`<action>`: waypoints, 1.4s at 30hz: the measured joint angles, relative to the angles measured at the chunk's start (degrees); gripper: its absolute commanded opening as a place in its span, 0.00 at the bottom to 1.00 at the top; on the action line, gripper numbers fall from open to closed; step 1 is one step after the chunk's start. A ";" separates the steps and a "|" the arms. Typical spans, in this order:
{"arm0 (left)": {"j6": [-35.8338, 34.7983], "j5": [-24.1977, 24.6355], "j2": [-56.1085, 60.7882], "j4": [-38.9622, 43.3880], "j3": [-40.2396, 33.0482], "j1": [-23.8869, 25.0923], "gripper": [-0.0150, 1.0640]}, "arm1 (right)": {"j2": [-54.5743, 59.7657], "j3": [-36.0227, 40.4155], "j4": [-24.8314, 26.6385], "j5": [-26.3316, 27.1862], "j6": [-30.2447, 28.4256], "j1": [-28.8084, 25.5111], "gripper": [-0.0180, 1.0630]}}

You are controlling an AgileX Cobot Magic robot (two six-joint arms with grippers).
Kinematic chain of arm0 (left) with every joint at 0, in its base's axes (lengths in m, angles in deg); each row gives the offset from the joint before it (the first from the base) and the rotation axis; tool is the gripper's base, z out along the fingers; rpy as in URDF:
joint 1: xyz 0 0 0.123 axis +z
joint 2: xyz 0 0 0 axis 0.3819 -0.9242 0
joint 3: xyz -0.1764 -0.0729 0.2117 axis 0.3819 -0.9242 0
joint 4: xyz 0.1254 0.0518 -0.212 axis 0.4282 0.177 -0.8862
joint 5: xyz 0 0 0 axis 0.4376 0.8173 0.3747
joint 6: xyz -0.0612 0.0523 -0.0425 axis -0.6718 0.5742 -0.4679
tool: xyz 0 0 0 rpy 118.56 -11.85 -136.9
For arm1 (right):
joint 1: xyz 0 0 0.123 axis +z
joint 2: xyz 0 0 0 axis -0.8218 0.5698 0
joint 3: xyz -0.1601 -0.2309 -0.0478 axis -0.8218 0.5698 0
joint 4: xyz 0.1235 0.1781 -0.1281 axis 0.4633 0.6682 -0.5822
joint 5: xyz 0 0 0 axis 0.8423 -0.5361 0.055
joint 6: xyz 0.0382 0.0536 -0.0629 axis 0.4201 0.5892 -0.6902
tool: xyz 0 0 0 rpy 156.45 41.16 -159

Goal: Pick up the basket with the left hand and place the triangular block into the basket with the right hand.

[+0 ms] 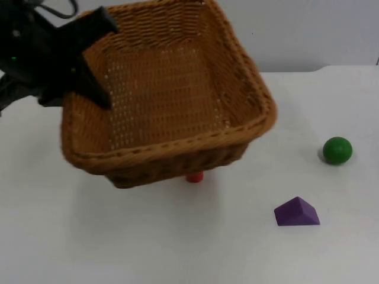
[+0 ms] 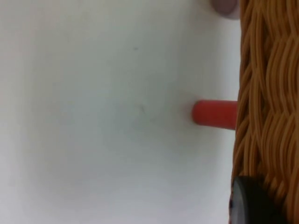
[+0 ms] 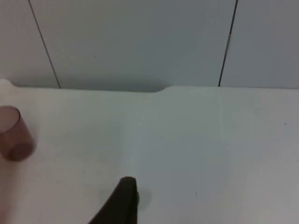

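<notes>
The left gripper (image 1: pixel 98 56) pinches the left rim of the woven wicker basket (image 1: pixel 172 94), holding it tilted above the white table (image 1: pixel 177 248). A red cylinder (image 1: pixel 195 176) peeks from under it. The purple triangular block (image 1: pixel 296 212) lies near a green ball (image 1: pixel 337 149). The right gripper (image 3: pixel 124 200) moves over bare table near a translucent brown cup (image 3: pixel 14 133).
</notes>
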 measured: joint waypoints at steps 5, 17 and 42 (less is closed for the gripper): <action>-2.86 -2.29 0.00 2.68 0.00 -1.85 0.01 | 1.23 0.00 10.25 -5.23 -13.29 0.00 0.98; -3.27 -0.75 0.00 6.84 0.00 -1.88 0.01 | 21.27 0.00 31.96 -6.84 -49.16 0.00 0.98; -2.41 -0.51 0.00 7.42 0.00 -1.88 0.01 | 52.10 -0.42 35.51 12.78 -78.12 15.90 0.98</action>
